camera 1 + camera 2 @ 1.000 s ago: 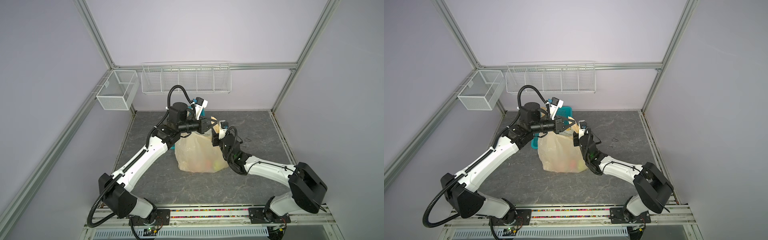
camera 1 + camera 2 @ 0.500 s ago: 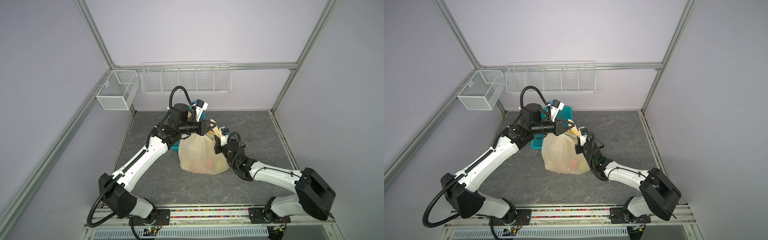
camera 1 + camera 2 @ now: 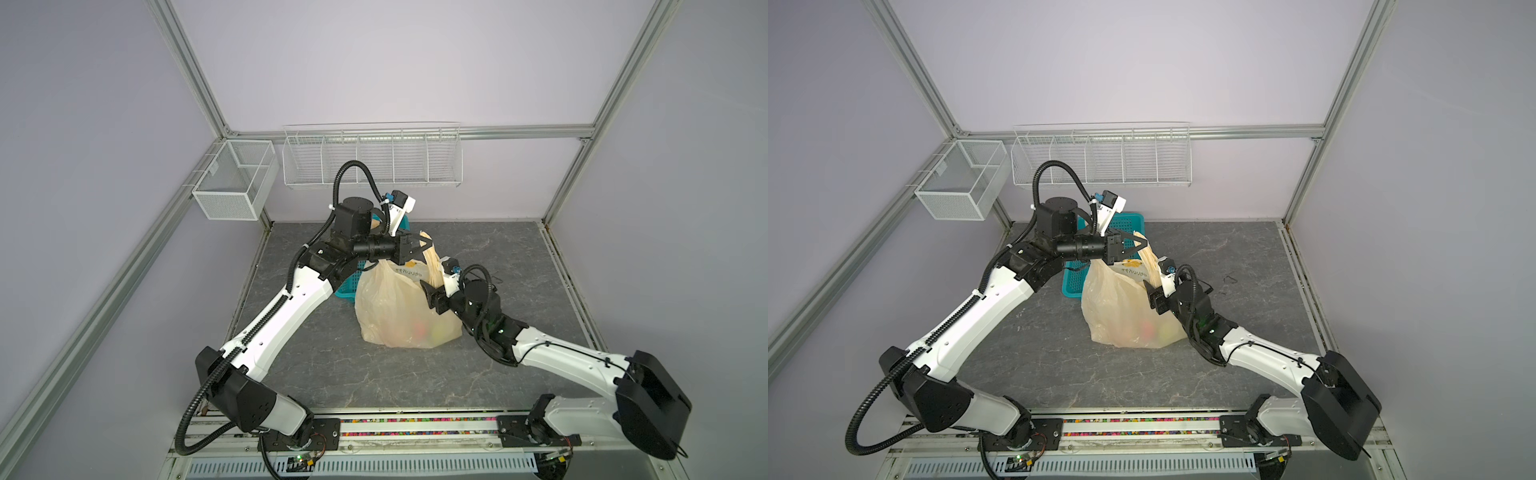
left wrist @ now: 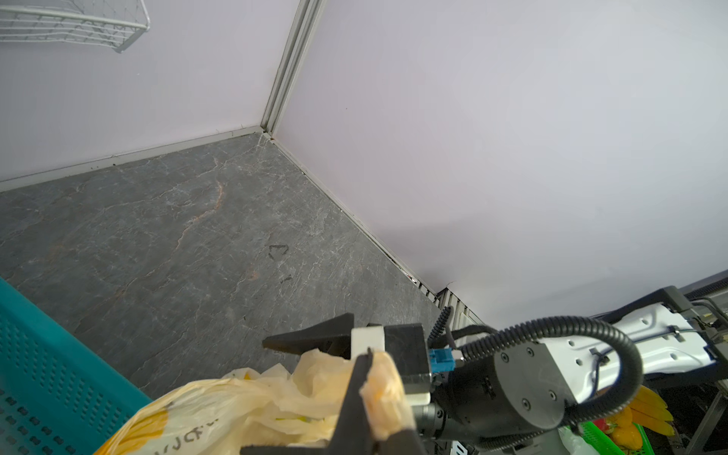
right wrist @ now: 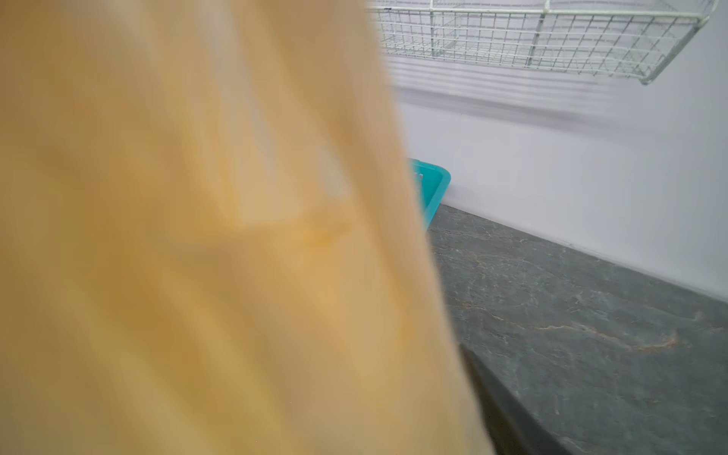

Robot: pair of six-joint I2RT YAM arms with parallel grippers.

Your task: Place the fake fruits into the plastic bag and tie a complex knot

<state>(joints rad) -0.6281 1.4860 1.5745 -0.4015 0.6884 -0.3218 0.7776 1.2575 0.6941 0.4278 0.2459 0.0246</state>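
In both top views the plastic bag [image 3: 395, 307] [image 3: 1117, 307] stands near the middle of the surface [image 3: 498, 257]. Blurred red and yellow-green shapes of the fake fruits [image 3: 424, 330] [image 3: 1152, 330] show through its lower part. The left gripper [image 3: 429, 246] [image 3: 1139, 246] is closed on the bunched handle at the top of the bag and holds it up. The right gripper [image 3: 428, 295] [image 3: 1149, 296] is at the bag's right side with its jaws apart, close to the handle strip. A teal basket [image 3: 1073, 282] lies just beside the bag, toward the far left corner. In the left wrist view the left gripper [image 4: 370, 378] pinches a crumpled end of the pale-yellow handle. One black finger [image 4: 307, 338] of the right gripper reaches over the bag [image 4: 236, 409]. In the right wrist view the bag [image 5: 197, 236] fills most of the picture, out of focus. I cannot tell there if the right gripper touches it. A corner of the basket [image 5: 433, 189] and a wire rack [image 5: 551, 39] on the wall show behind.
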